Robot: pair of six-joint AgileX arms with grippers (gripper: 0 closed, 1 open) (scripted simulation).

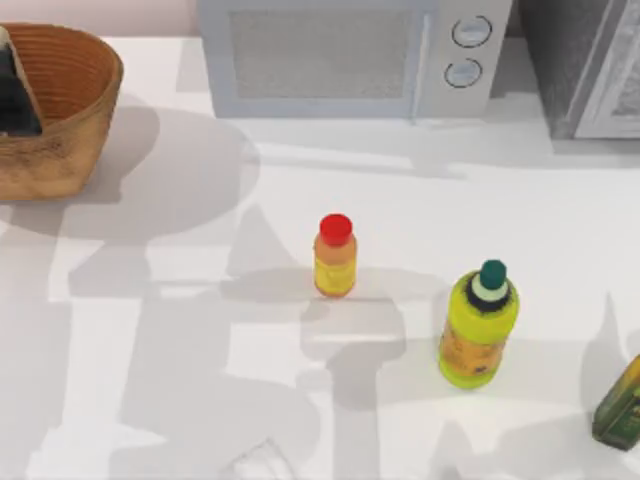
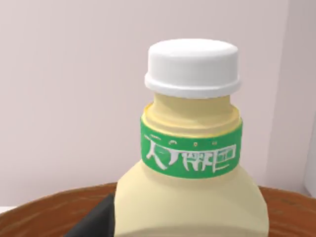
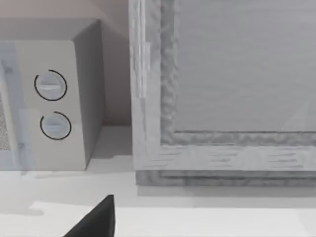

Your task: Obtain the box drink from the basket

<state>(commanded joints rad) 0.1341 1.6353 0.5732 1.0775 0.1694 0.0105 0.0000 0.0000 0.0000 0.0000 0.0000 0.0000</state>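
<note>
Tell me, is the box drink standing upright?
Upright: the box drink has its white cap on top, above the basket rim.

Bright, even light fills every view; the white table [image 1: 560,230] carries broad soft grey shadows, widest beside the basket [image 1: 70,90] and beneath the two bottles, with no glare and slightly soft edges throughout

Baskets: one, the basket [image 1: 60,105], upper left of the top view.
Box drinks: one, the box drink [image 2: 190,163], centre of the left wrist view.
Bottles: two, red-capped bottle [image 1: 335,256] at centre, green-capped bottle [image 1: 478,325] lower right.
Microwaves: one, microwave [image 1: 345,55], top centre.
Green cartons: one, green carton [image 1: 622,404], lower right edge.
</note>
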